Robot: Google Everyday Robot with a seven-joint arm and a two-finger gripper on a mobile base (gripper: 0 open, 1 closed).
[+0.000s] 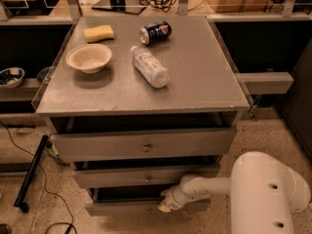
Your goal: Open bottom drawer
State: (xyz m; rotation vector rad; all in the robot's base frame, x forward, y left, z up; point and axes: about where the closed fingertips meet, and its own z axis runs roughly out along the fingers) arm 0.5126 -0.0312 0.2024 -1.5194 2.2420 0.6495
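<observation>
My gripper [165,204] sits just right of the centre of the bottom drawer [117,208]. I cannot tell its grip, so pulling could slip off.
</observation>
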